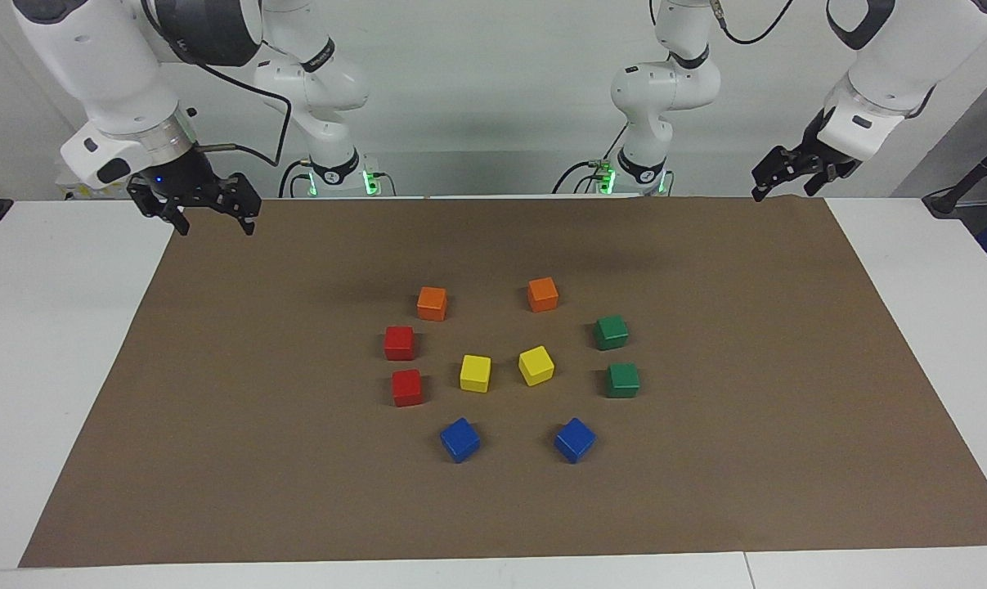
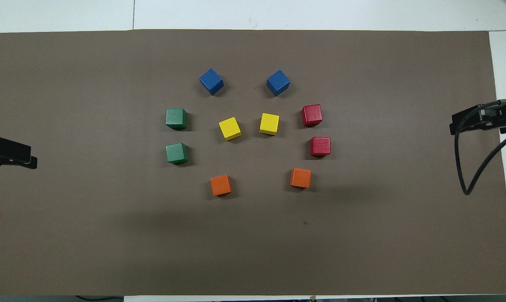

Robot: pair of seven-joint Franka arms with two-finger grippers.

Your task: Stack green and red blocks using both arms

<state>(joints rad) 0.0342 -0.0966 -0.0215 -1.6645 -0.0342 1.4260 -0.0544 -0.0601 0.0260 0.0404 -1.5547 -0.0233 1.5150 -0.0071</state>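
Two green blocks (image 1: 611, 332) (image 1: 622, 380) sit side by side on the brown mat toward the left arm's end, each flat on the mat and apart from the other (image 2: 176, 153) (image 2: 176, 118). Two red blocks (image 1: 399, 343) (image 1: 407, 387) sit the same way toward the right arm's end (image 2: 320, 147) (image 2: 311, 115). My left gripper (image 1: 787, 186) hangs open and empty over the middle of the mat's edge at its own end. My right gripper (image 1: 213, 222) hangs open and empty over the middle of the mat's opposite edge. Both arms wait, well away from the blocks.
Two orange cubes (image 1: 432, 303) (image 1: 543, 294) lie nearest the robots, two yellow cubes (image 1: 475, 372) (image 1: 536, 365) in the middle of the ring, two blue cubes (image 1: 459, 439) (image 1: 575, 439) farthest out. White table (image 1: 60, 343) borders the brown mat (image 1: 706, 491).
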